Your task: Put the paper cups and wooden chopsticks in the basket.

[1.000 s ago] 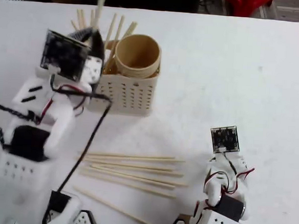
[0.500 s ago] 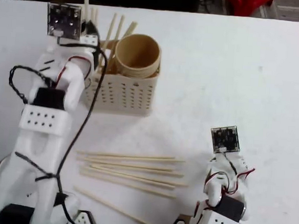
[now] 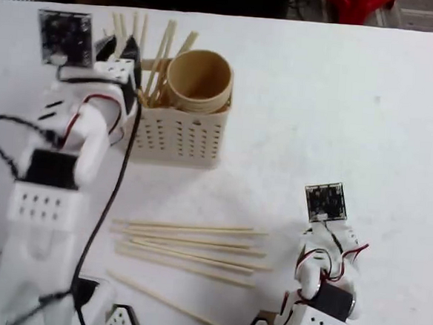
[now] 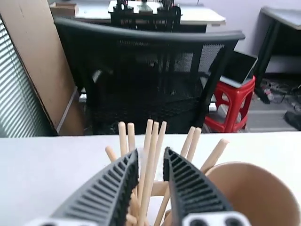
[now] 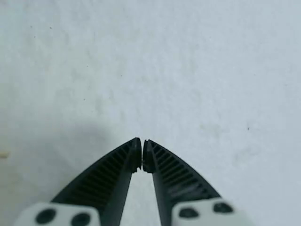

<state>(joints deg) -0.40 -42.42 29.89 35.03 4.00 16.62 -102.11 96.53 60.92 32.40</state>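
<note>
Left end effector (image 4: 150,162) held high, fingers parted; right end effector (image 5: 142,154) low, fingers closed.

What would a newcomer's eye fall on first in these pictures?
The white basket at the far side of the table, bristling with upright chopsticks beside a paper cup, with the left gripper open right at their tips. Next, the loose chopsticks lying fanned on the table's near side.
</note>
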